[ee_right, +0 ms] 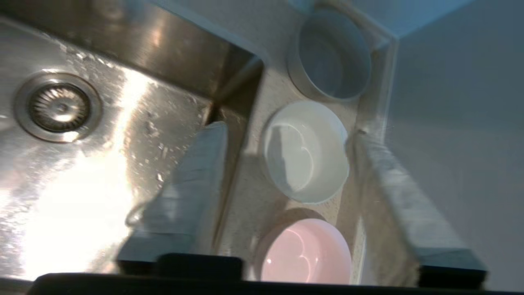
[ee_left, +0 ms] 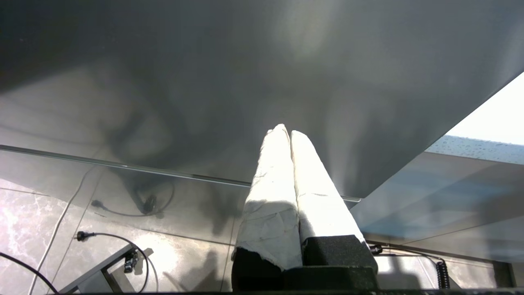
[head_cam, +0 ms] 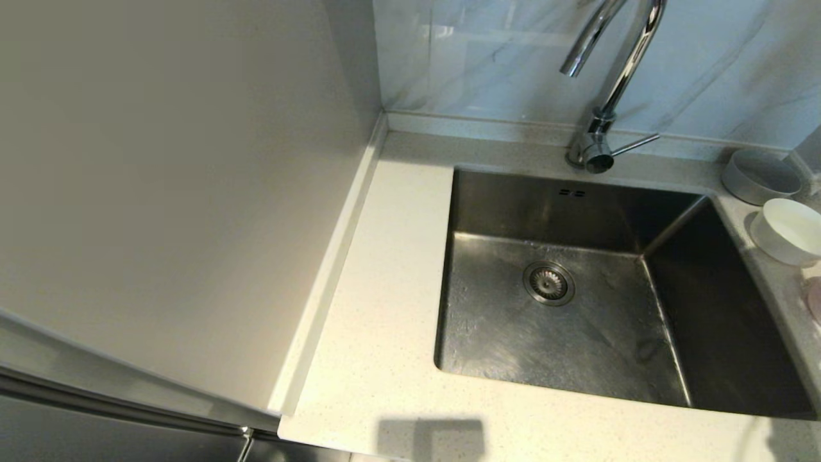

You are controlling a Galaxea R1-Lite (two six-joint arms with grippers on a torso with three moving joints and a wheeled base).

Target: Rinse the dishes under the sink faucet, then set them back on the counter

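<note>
Right wrist view | white bowl (ee_right: 306,151) between spread right jaws

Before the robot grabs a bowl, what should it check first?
1. Right gripper jaws open: ok, spread wide over the white bowl.
2. Pink bowl and grey bowl on the counter: ok.
3. Sink free of dishes: ok.
4. Faucet running: not ok, no stream shows.
5. Left gripper out of the way: ok, shut, down by the cabinet.
</note>
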